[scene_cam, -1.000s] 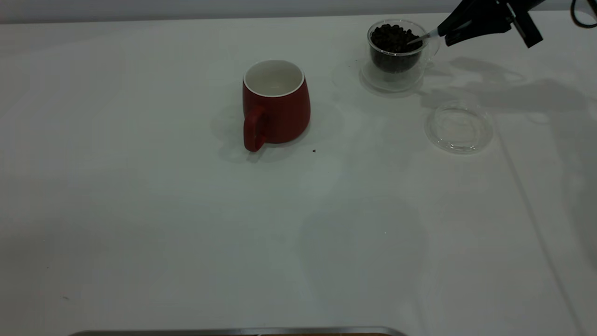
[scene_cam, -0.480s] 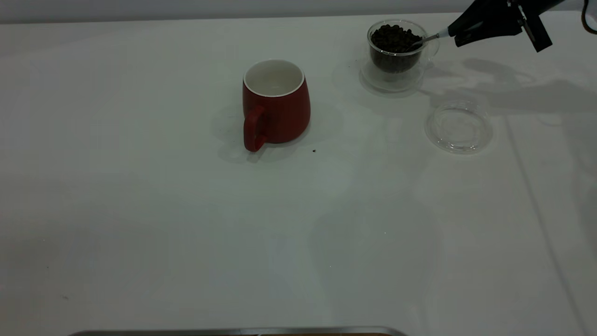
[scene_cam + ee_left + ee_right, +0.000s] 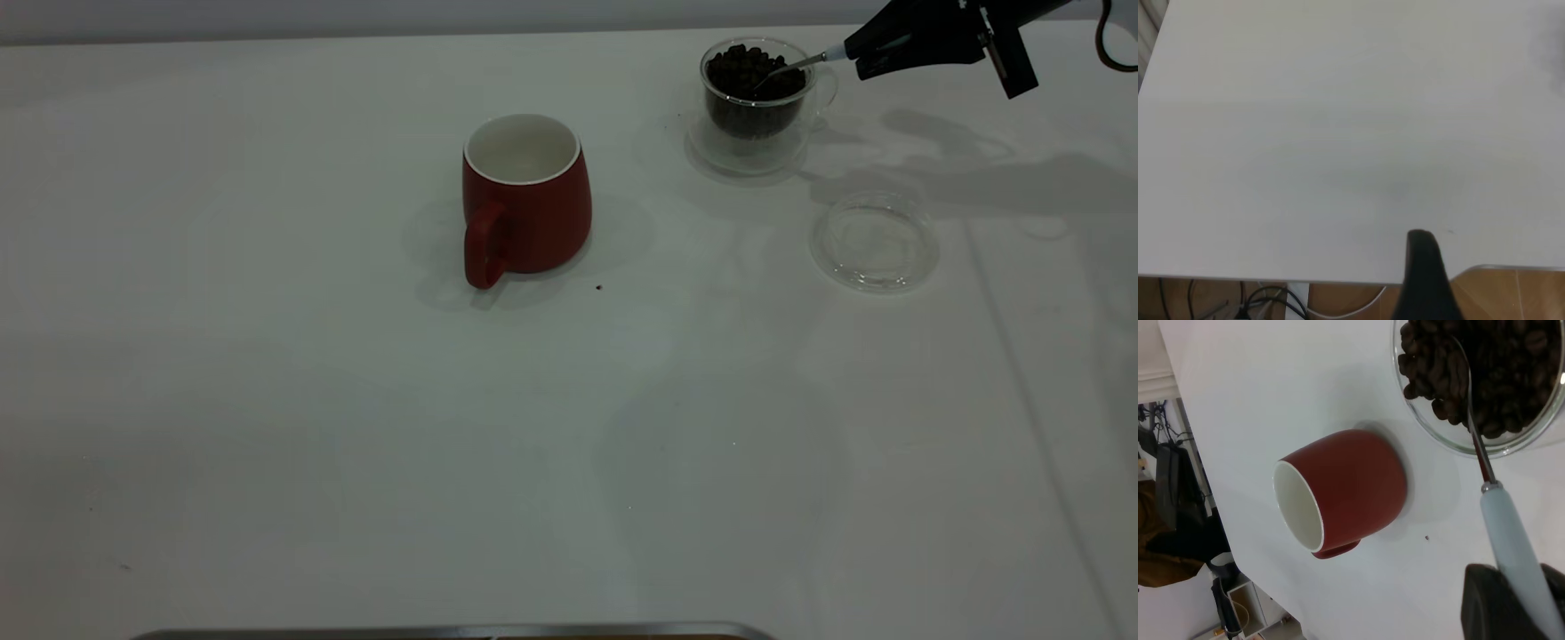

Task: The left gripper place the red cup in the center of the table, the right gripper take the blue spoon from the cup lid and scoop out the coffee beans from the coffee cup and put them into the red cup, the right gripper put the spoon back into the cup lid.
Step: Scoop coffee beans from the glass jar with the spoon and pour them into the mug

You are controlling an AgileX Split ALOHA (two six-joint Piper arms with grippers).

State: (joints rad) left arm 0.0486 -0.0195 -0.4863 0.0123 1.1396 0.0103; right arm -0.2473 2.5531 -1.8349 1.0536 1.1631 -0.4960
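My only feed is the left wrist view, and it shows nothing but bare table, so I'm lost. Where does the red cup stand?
Observer: The red cup stands upright near the middle of the table, with its handle toward the exterior camera.
Operator: Any beans in it?
Observer: None visible; its inside shows plain white.
Operator: What is the right arm doing?
Observer: The right pincer grips the spoon by its blue handle. The spoon's bowl is dipped into the beans in the glass cup.
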